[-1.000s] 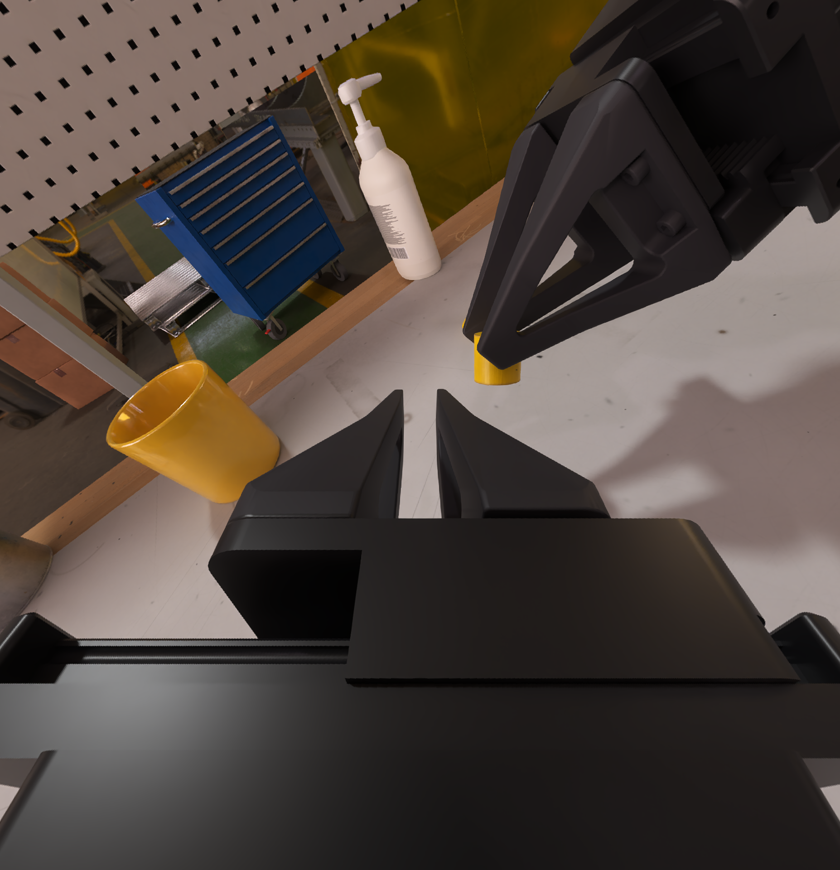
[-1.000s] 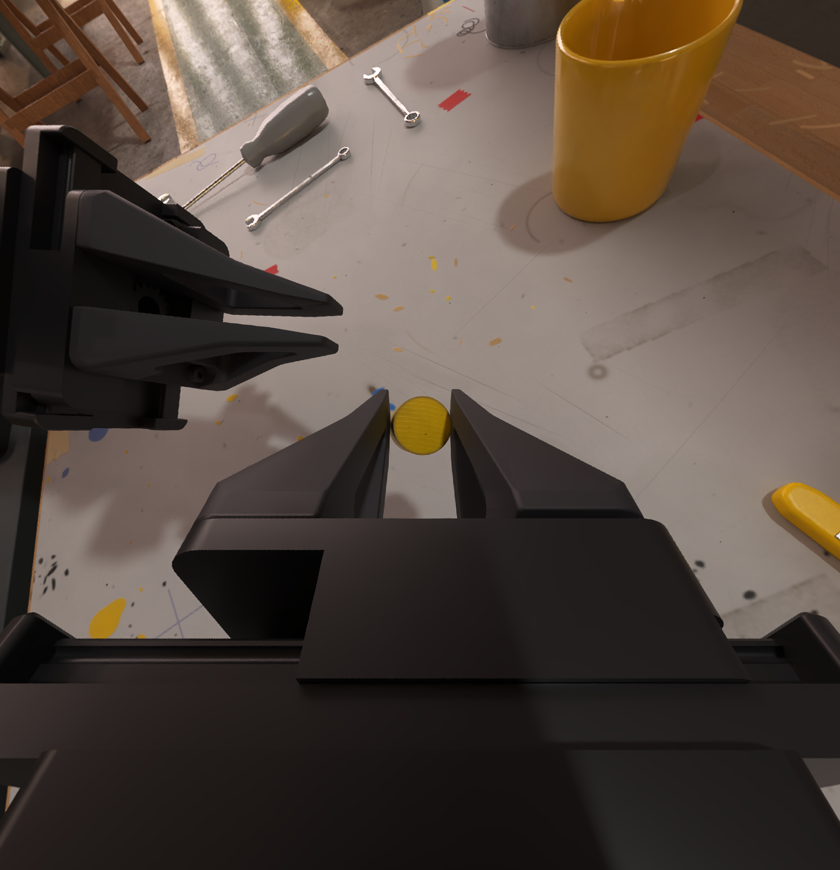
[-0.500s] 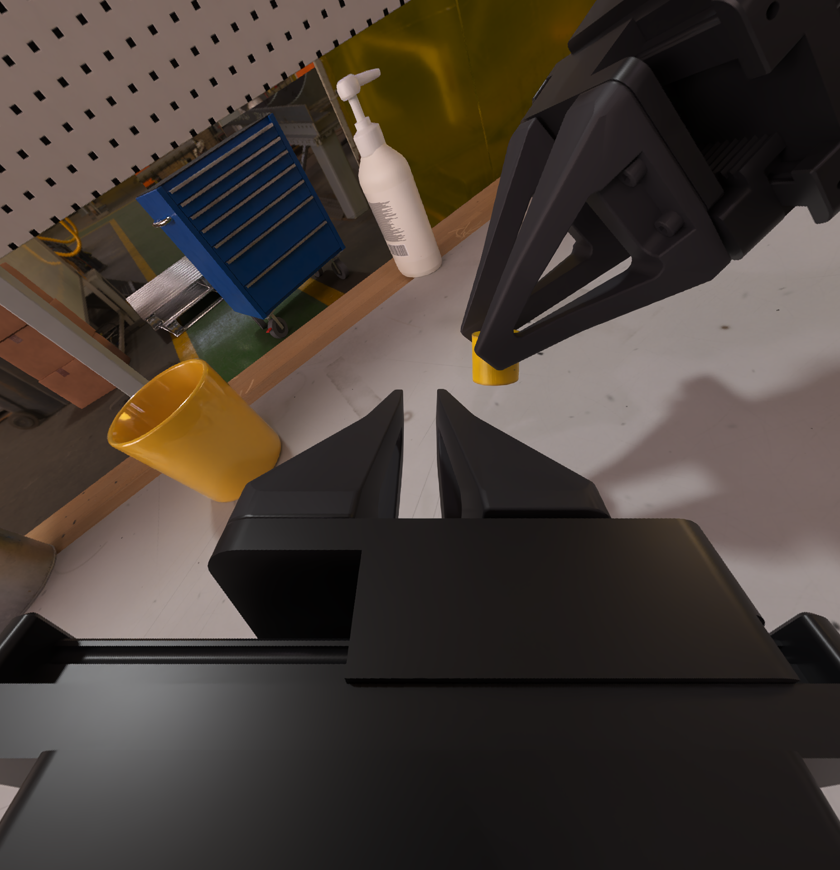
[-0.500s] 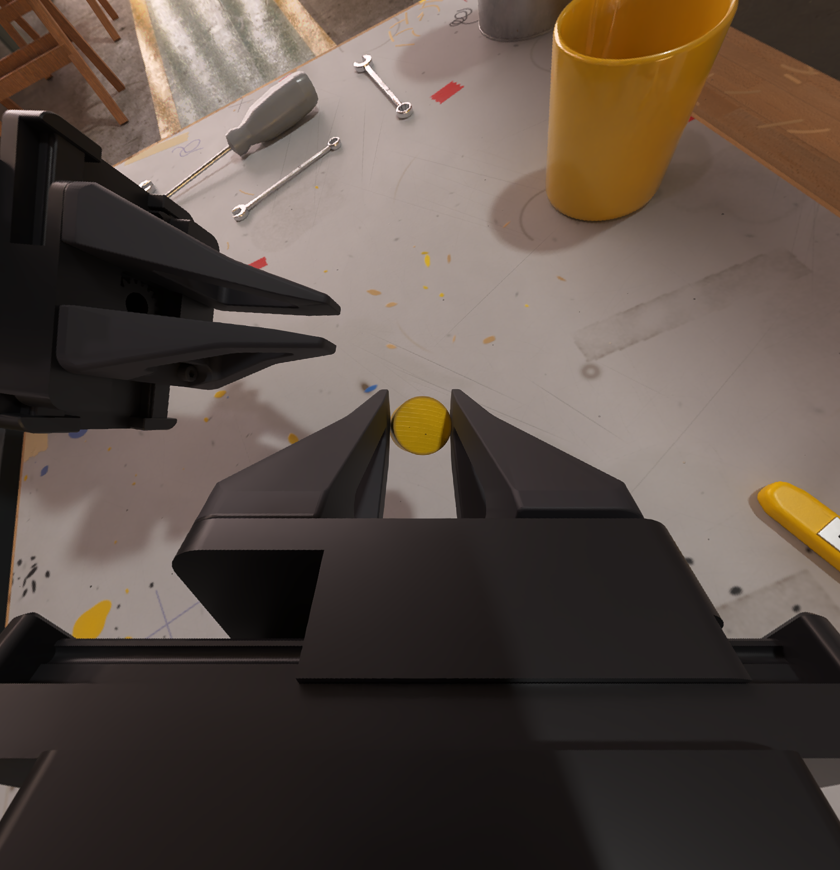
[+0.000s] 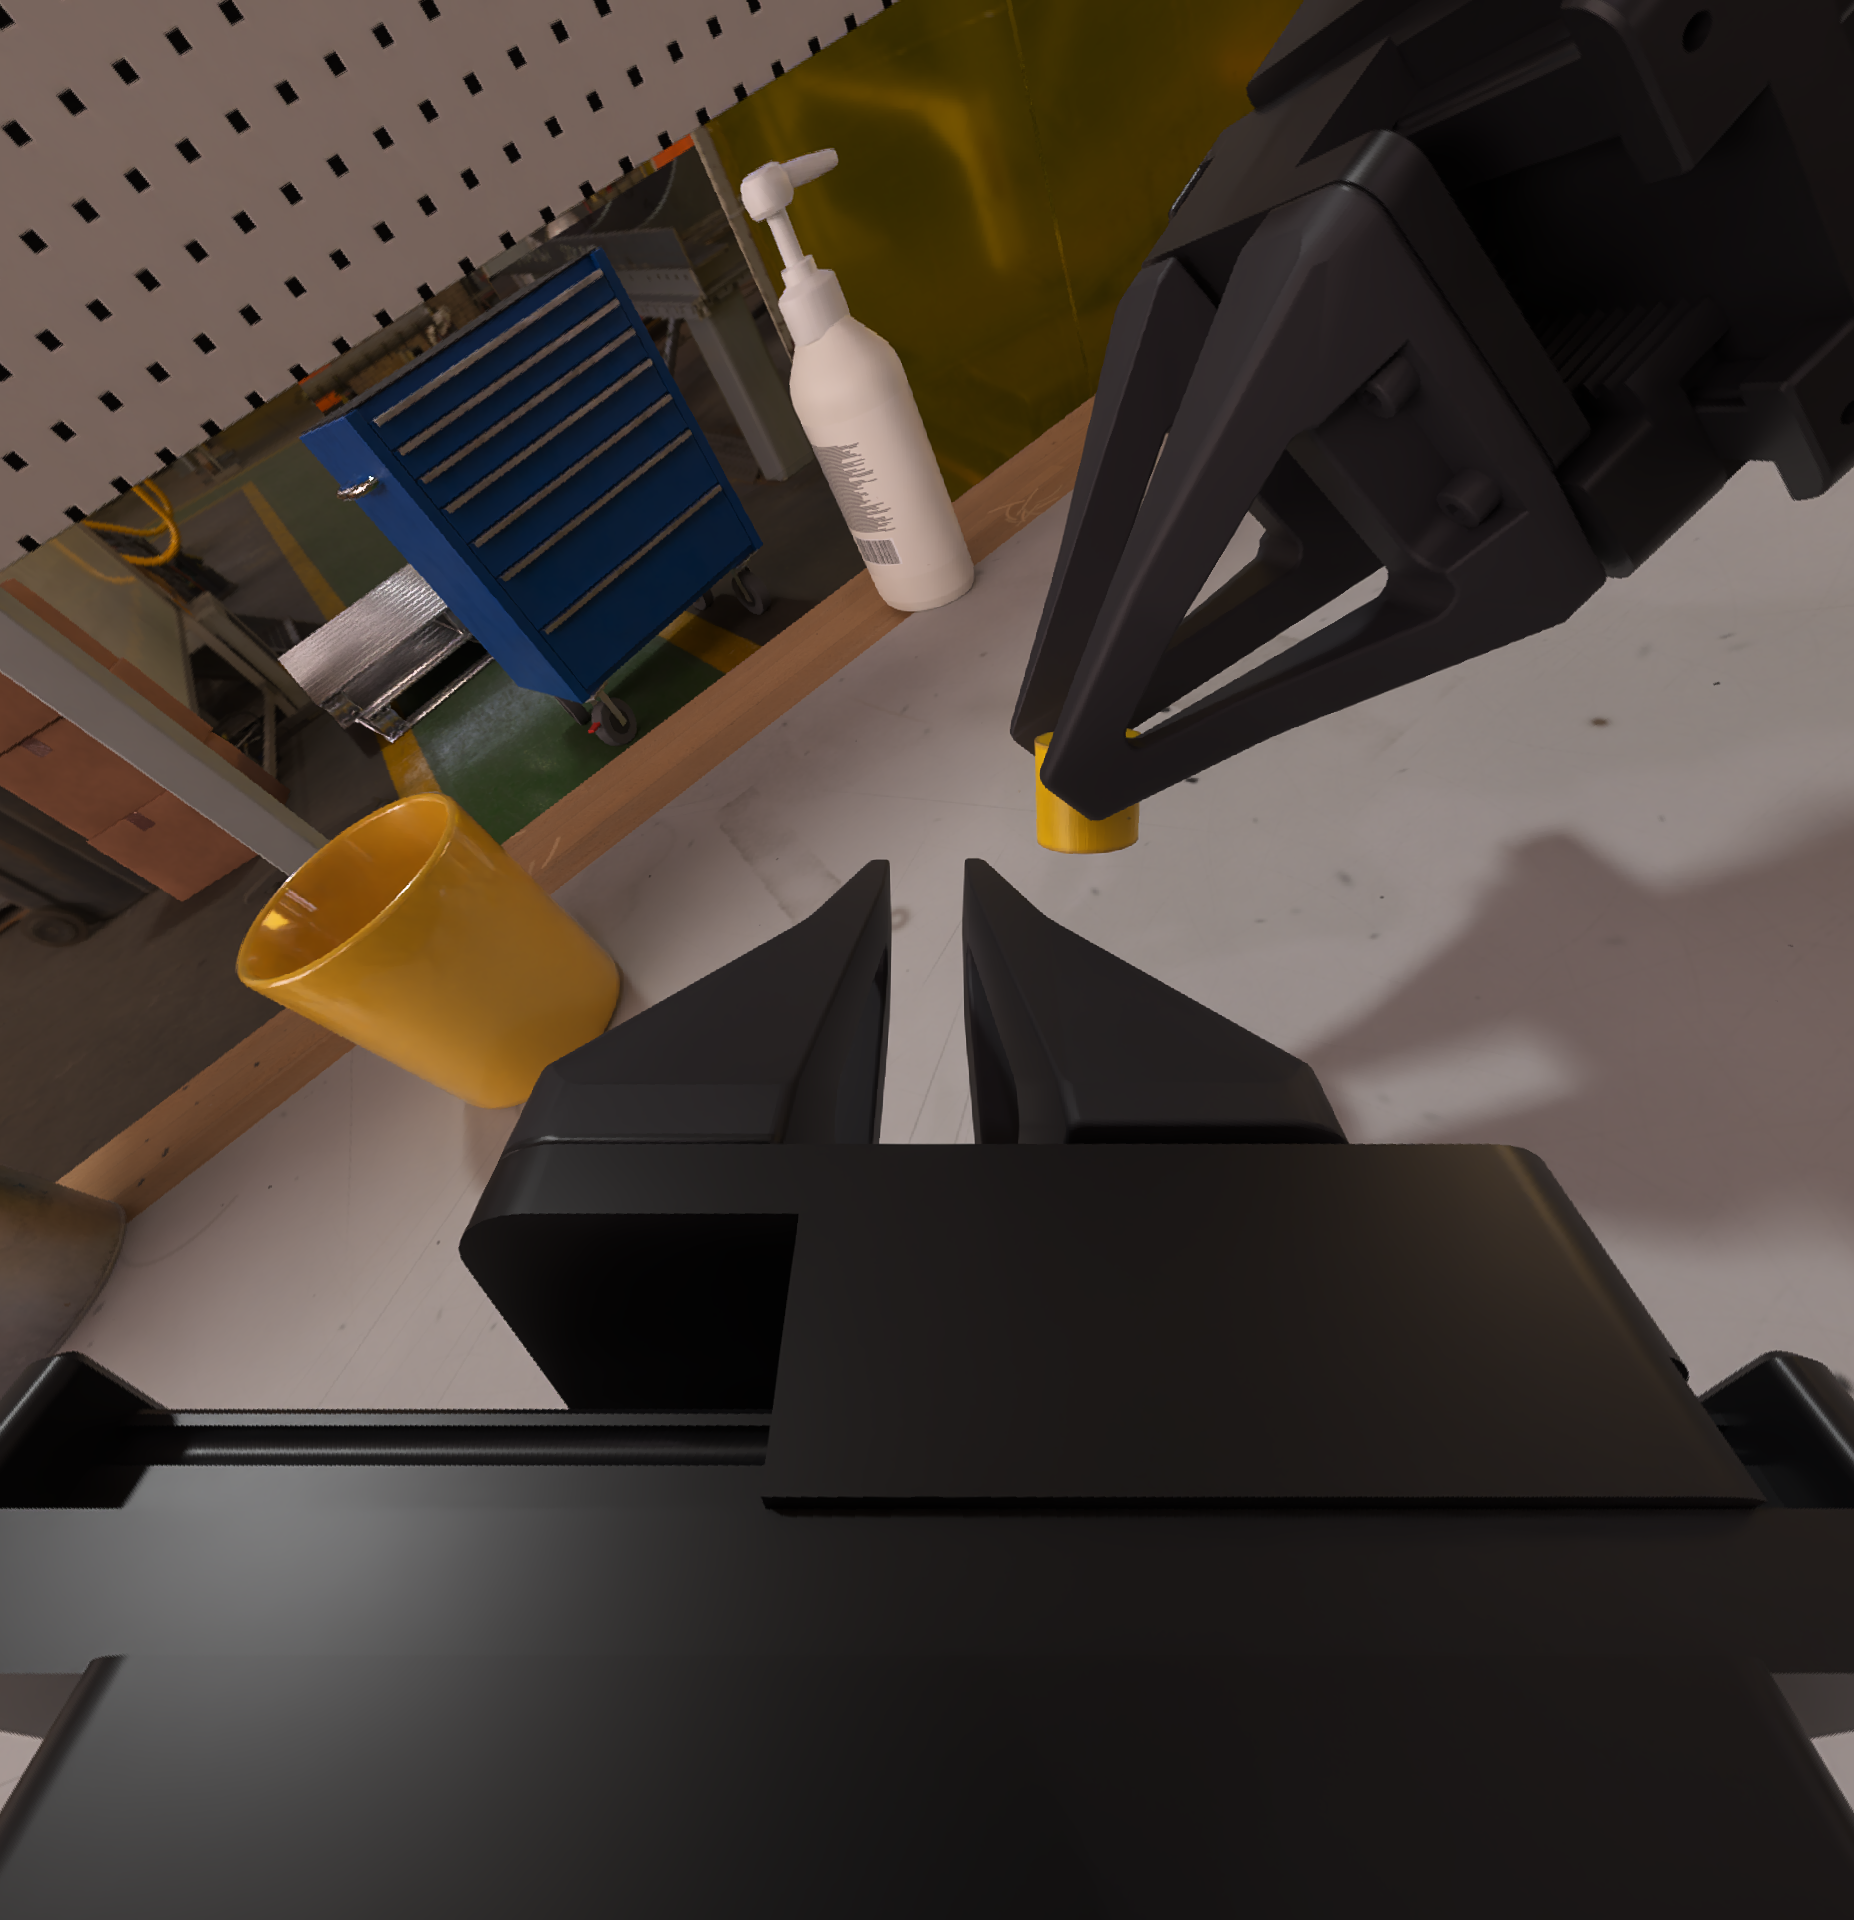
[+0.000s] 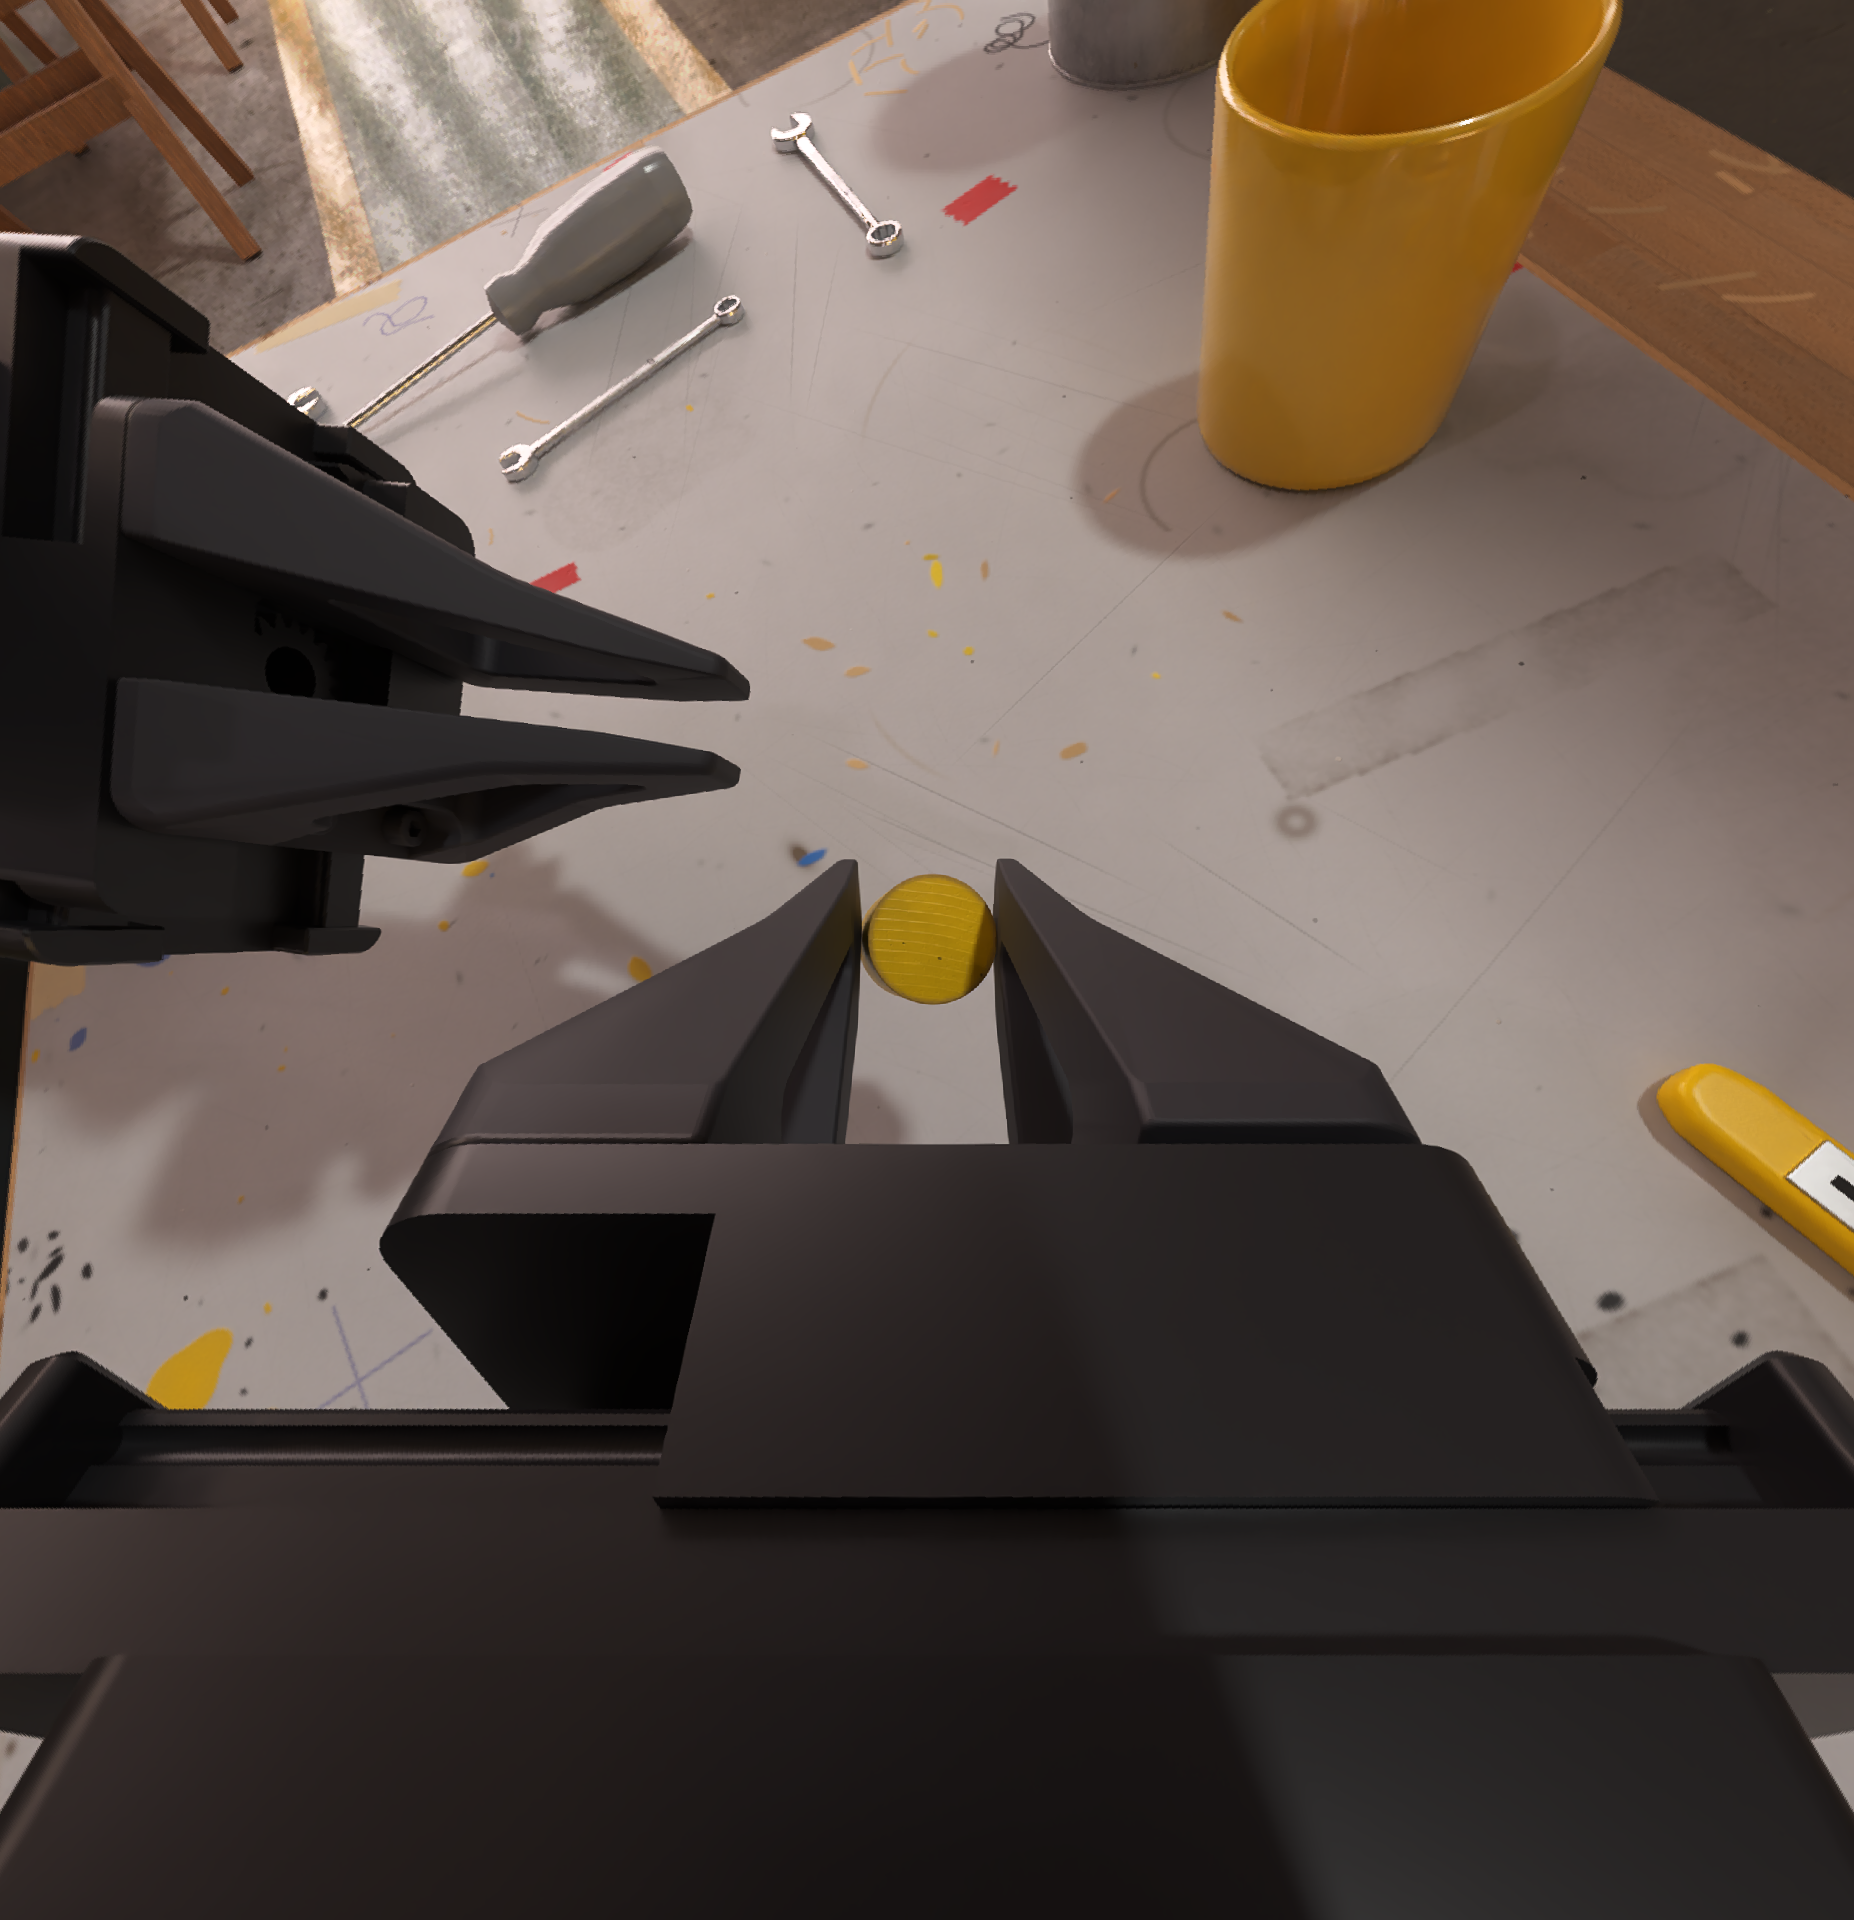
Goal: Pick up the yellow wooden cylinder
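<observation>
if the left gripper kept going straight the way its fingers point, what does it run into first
Probably nothing before the tabletop: the left gripper points at bare surface just left of the yellow wooden cylinder held by the right gripper. It could graze that pair; depth is unclear.

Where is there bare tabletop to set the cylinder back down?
Bare patch between the yellow cup, yellow utility knife and right gripper. Crowded on the other side: left gripper, wrenches, screwdriver.
</observation>
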Controlling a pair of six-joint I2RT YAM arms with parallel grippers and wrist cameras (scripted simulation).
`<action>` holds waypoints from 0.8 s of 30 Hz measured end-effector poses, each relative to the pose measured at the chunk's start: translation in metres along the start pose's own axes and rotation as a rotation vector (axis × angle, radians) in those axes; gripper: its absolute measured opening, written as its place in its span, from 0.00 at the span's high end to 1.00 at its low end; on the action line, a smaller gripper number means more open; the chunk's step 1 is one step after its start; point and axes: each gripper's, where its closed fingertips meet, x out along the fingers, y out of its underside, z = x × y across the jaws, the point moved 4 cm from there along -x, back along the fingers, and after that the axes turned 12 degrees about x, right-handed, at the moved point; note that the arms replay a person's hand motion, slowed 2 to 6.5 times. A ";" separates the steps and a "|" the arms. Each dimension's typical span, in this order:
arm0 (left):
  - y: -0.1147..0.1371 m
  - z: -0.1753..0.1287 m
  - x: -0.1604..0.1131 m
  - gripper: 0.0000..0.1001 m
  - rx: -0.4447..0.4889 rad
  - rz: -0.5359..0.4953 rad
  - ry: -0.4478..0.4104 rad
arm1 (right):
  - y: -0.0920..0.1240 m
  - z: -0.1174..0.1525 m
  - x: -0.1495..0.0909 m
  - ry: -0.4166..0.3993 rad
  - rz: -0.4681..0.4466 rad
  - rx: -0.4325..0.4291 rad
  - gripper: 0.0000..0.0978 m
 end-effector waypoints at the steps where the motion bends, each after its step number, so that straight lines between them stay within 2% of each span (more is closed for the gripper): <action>1: 0.000 0.000 0.000 0.88 0.000 0.001 -0.001 | 0.000 0.000 0.000 0.002 0.000 -0.001 0.78; 24: -0.001 0.002 0.001 0.88 -0.022 0.015 -0.005 | -0.002 0.003 -0.001 0.055 -0.017 -0.060 0.78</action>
